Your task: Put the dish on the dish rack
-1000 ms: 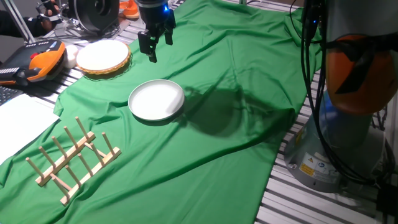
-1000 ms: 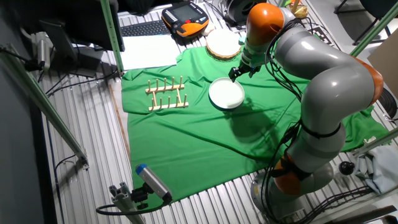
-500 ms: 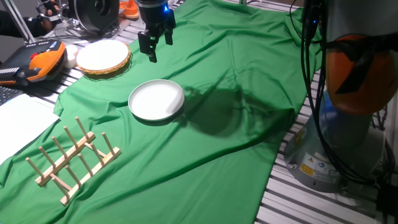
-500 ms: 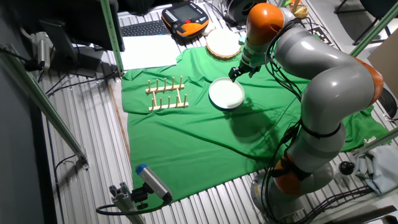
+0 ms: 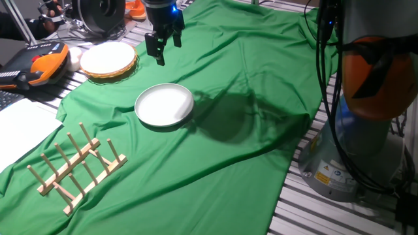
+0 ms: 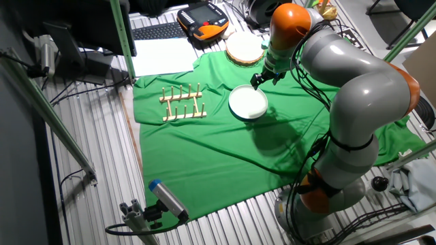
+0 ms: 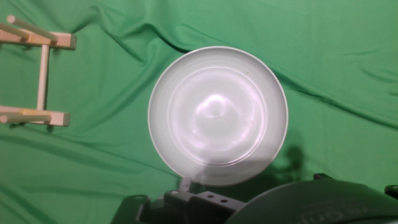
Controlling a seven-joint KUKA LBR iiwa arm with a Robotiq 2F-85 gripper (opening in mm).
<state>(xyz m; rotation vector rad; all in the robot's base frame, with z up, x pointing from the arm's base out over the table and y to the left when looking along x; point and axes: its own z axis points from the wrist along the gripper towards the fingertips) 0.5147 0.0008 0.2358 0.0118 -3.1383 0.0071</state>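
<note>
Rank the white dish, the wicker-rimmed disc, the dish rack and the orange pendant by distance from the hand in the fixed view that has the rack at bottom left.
From the hand:
1. Wicker-rimmed disc, just to its left on the cloth's edge.
2. White dish, below it toward the camera; close to the disc's distance, so these two are hard to separate.
3. Orange pendant, far left, off the cloth.
4. Dish rack, bottom left.

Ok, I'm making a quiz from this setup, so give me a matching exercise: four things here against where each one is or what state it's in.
Things:
1. dish
2. dish rack
3. gripper
4. wicker-rimmed disc

Places or states:
A. hangs in the air above the cloth
B. stands empty near the cloth's edge
C. lies flat mid-cloth
D. rests at the cloth's far edge, beside an orange pendant

Pairs: 1-C, 2-B, 3-A, 4-D
</note>
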